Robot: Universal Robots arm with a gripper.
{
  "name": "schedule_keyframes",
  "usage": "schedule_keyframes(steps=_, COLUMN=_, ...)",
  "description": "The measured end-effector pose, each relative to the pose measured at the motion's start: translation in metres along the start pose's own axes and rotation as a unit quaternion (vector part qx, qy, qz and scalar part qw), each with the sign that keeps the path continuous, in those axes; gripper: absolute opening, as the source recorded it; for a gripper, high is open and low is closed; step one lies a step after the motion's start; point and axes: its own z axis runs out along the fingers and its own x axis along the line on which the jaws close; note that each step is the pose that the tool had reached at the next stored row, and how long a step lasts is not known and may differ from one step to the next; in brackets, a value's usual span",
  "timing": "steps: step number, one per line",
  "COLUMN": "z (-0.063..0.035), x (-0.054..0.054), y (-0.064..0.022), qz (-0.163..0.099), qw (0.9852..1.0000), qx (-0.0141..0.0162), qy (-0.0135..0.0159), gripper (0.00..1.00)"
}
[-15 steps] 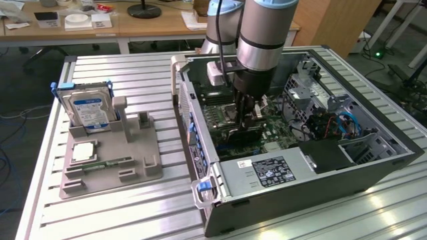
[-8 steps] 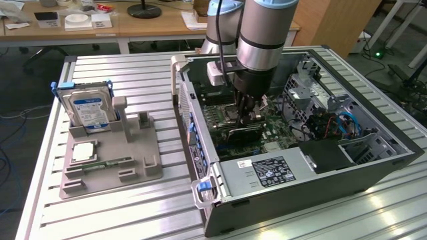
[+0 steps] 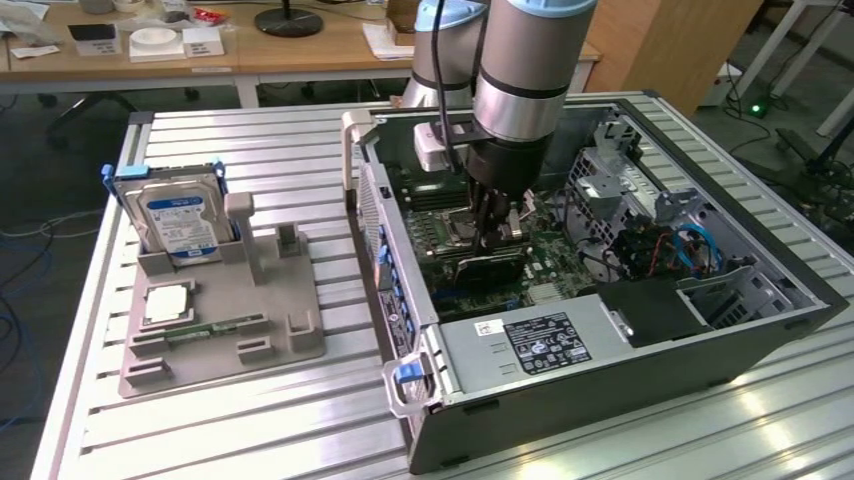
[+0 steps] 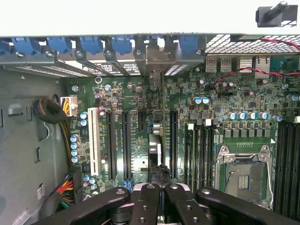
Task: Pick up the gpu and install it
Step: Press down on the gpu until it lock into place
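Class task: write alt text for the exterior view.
A robot arm's gripper, shut on the gpu, reaches into an open computer case, card at the motherboard. A hard drive stands in a gray holder at the exterior view's left.

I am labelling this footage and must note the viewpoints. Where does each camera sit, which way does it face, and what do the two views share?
Exterior view: off the arm, raised, looking down on the slatted table, the open computer case and the parts holder with the hard drive; the arm reaches into the case, pincer shut on the gpu.
Wrist view: on the wrist, facing down along the pincer at the motherboard; the pincer's black links show.
Shared: the motherboard, the gpu seen edge-on, the pincer.
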Motion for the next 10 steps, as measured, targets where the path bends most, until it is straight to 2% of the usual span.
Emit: schedule_keyframes(steps=10, z=-0.0003, x=0.0001, y=0.0018, qz=0.0, qw=1.0, qx=0.0, qy=0.0001, gripper=0.1)
